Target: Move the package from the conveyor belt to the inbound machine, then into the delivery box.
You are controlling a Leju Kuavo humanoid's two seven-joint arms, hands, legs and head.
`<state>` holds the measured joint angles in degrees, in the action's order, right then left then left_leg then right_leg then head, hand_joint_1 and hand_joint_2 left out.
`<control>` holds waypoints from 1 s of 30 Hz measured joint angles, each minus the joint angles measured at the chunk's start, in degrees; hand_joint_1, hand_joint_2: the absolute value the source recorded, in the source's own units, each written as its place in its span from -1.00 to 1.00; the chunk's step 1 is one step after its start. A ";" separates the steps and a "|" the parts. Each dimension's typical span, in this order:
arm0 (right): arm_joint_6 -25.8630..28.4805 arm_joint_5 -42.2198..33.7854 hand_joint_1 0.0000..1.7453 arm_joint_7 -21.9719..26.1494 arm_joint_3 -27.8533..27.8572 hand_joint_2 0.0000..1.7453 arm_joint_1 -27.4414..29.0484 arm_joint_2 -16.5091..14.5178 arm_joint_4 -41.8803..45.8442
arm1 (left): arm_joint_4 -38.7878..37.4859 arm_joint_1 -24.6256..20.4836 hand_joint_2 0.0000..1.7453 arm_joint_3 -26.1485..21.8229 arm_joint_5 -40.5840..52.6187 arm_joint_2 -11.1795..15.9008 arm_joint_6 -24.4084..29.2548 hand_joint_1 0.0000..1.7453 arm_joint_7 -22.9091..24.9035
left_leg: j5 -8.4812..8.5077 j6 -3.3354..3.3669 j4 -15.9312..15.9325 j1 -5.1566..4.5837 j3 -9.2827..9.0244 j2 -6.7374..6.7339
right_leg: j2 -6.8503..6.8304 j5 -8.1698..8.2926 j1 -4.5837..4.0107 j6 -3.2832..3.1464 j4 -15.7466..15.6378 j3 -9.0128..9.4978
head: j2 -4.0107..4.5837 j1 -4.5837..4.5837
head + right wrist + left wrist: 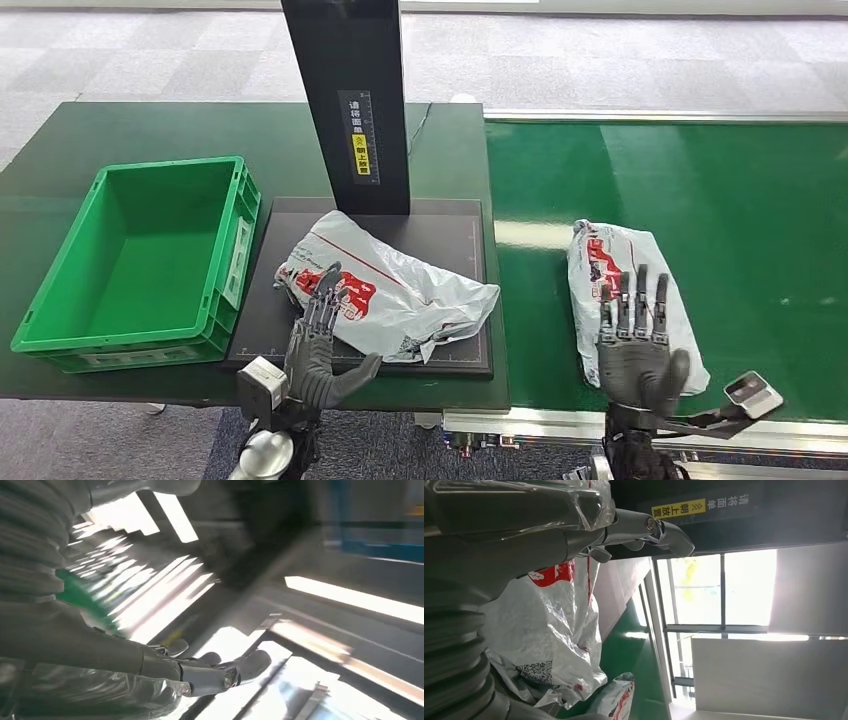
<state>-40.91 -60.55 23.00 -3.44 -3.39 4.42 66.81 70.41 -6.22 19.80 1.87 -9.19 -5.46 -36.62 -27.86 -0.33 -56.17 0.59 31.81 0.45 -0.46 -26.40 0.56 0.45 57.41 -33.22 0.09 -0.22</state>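
One white package (400, 290) lies on the black inbound machine (465, 240) pad at the bench (150, 130) front edge, under the machine's black post. L hand (322, 345) hovers above its near-left end, fingers spread flat, gripping nothing. 2nd package (625, 290) lies on the green conveyor belt (760, 230) near its front edge; R hand (640, 345) hovers over it, fingers apart, prob. moving, since the R wrist view is blurred. Green delivery box (75, 260) sits at bench front-left, just beside the pad.
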 joint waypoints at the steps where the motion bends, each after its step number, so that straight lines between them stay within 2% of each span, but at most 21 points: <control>1: 1.35 11.33 -1.00 1.06 -0.35 1.00 0.00 0.14 0.36 | 0.01 -0.08 1.00 -0.01 0.11 -0.07 0.01 -1.00 0.02 | 0.00 0.00 0.00 0.01 -0.01 -0.01 | 0.00 0.00 -0.01 0.00 0.00 0.01 | 0.00 0.01; 3: 5.94 31.17 -1.00 3.79 -0.72 1.00 -0.01 0.43 1.17 | 0.09 -0.20 1.00 -0.03 0.33 -0.21 0.19 -1.00 0.14 | 0.01 -0.01 0.00 0.01 0.00 -0.02 | 0.00 0.00 -0.01 0.00 0.01 0.03 | 0.00 0.00; 4: 10.27 38.33 -1.00 5.76 -0.82 1.00 -0.02 0.50 1.79 | 0.21 -0.23 1.00 -0.05 0.44 -0.28 0.43 -1.00 0.30 | 0.02 -0.01 0.00 0.00 0.01 -0.03 | 0.00 0.00 0.00 0.00 0.01 0.03 | 0.00 -0.01; 5: 17.23 44.60 -1.00 8.02 -0.87 1.00 -0.08 0.48 2.75 | 0.42 -0.24 1.00 -0.15 0.58 -0.36 0.79 -1.00 0.57 | 0.02 0.00 0.00 -0.01 0.02 -0.03 | 0.00 0.00 0.01 0.00 0.01 0.04 | 0.00 -0.02; 8: 44.83 60.31 -1.00 12.64 -1.10 1.00 -0.56 -0.07 6.88 | 1.28 -0.25 1.00 -0.53 1.02 -0.53 1.81 -1.00 1.59 | 0.02 0.01 -0.01 -0.04 0.01 -0.07 | 0.02 0.01 0.05 0.01 0.02 0.04 | 0.00 -0.02; 9: 51.60 63.47 -1.00 12.94 -1.29 1.00 -0.71 -0.27 8.14 | 1.49 -0.28 1.00 -0.61 1.08 -0.56 2.01 -1.00 1.83 | 0.01 0.01 -0.02 -0.05 0.00 -0.08 | 0.02 0.01 0.05 0.01 0.02 0.04 | 0.00 -0.02; 11: 58.88 67.22 -1.00 13.12 -1.72 1.00 -0.81 -0.54 10.12 | 1.69 -0.44 1.00 -0.69 1.10 -0.61 2.25 -1.00 2.07 | 0.00 0.01 -0.02 -0.05 -0.01 -0.09 | 0.02 0.01 0.06 0.01 0.01 0.03 | 0.00 -0.01; 17: 73.66 75.02 -1.00 15.16 -3.45 1.00 0.59 -0.73 13.45 | 1.61 -1.30 1.00 -0.72 1.05 -0.63 3.15 -1.00 2.15 | -0.01 0.01 0.00 -0.03 -0.01 -0.09 | 0.04 -0.01 0.03 0.00 0.01 0.01 | 0.00 -0.01; 20: 77.61 75.20 -1.00 15.40 -3.81 1.00 1.22 -0.71 14.28 | 1.45 -1.82 1.00 -0.69 2.15 -0.72 4.82 -1.00 2.25 | -0.01 0.01 0.00 -0.03 -0.02 -0.12 | 0.09 0.00 0.02 0.00 0.01 0.01 | 0.00 -0.01; 26: 76.87 71.69 -1.00 13.15 -4.67 1.00 1.46 -0.31 14.77 | 0.42 -2.66 1.00 0.12 9.81 -0.70 12.41 -1.00 4.28 | 0.00 0.01 -0.01 -0.04 -0.03 -0.12 | 0.09 0.00 0.04 0.01 0.01 0.02 | 0.00 -0.01; 30: 75.54 70.77 -1.00 12.12 -5.32 1.00 1.49 0.09 14.68 | -1.85 -3.88 1.00 1.96 24.06 -0.25 23.21 -1.00 10.13 | 0.00 0.01 -0.01 -0.04 -0.03 -0.11 | 0.09 0.00 0.04 0.01 0.01 0.01 | 0.00 0.00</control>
<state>34.63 10.22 35.11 -8.76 -1.91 4.51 81.49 68.57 -10.10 21.76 25.93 -9.44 17.75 -26.48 -27.86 -0.32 -56.18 0.55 31.79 0.34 -0.37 -26.40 0.60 0.45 57.42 -33.22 0.09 -0.22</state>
